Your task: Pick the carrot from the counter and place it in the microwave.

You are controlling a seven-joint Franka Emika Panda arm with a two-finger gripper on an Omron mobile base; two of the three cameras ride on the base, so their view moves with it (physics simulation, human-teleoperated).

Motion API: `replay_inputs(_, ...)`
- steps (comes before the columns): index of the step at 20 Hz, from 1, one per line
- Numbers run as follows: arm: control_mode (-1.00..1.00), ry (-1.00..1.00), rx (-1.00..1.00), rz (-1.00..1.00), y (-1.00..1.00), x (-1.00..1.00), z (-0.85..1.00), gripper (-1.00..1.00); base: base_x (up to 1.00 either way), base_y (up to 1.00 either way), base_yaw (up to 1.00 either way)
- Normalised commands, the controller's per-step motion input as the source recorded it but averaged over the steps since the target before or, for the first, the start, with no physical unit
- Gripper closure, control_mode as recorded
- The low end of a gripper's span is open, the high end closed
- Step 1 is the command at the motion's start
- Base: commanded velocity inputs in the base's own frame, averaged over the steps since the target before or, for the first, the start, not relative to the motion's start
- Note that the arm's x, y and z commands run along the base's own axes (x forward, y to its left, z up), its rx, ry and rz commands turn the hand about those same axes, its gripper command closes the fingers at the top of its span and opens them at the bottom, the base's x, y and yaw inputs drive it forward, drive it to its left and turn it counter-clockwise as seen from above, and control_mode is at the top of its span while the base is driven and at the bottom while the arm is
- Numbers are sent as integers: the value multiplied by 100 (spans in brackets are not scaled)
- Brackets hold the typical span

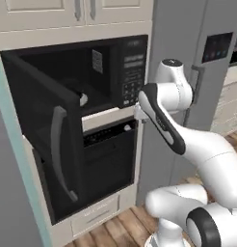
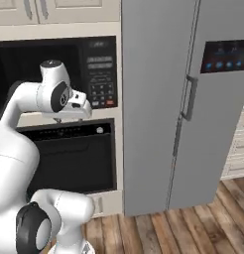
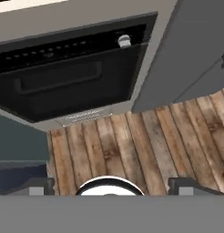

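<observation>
Inside, microwave (image 1: 67,77) door open, cavity dark

Wood-plank floor (image 3: 145,145), warm brown. Tall grey fridge (image 2: 158,99) w/ long handle (image 2: 189,99) & dark display panel (image 2: 225,55). Black built-in oven (image 1: 108,159) beside it, cream drawer (image 1: 94,214) below, cream cabinets (image 1: 53,12) overhead. Light even.

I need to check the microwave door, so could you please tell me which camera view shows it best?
The left base view: the microwave door swings wide open toward the camera, handle facing us. The right base view shows the microwave's button panel, partly behind the arm. The hand view looks down at the oven below and the floor.
</observation>
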Motion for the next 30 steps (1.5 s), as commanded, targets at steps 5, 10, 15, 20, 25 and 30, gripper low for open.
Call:
replay_inputs(5,100,0,0,0,0,0,0,-100,0,6,-100)
replay_inputs(10,100,0,0,0,0,0,0,-100,0,6,-100)
replay_inputs(15,100,0,0,0,0,0,0,-100,48,24,-77)
replay_inputs(20,100,0,0,0,0,0,0,-100,100,44,-17)
replay_inputs(25,100,0,0,0,0,0,0,-100,100,10,-1)
replay_inputs(30,100,0,0,0,0,0,0,-100,100,0,4)
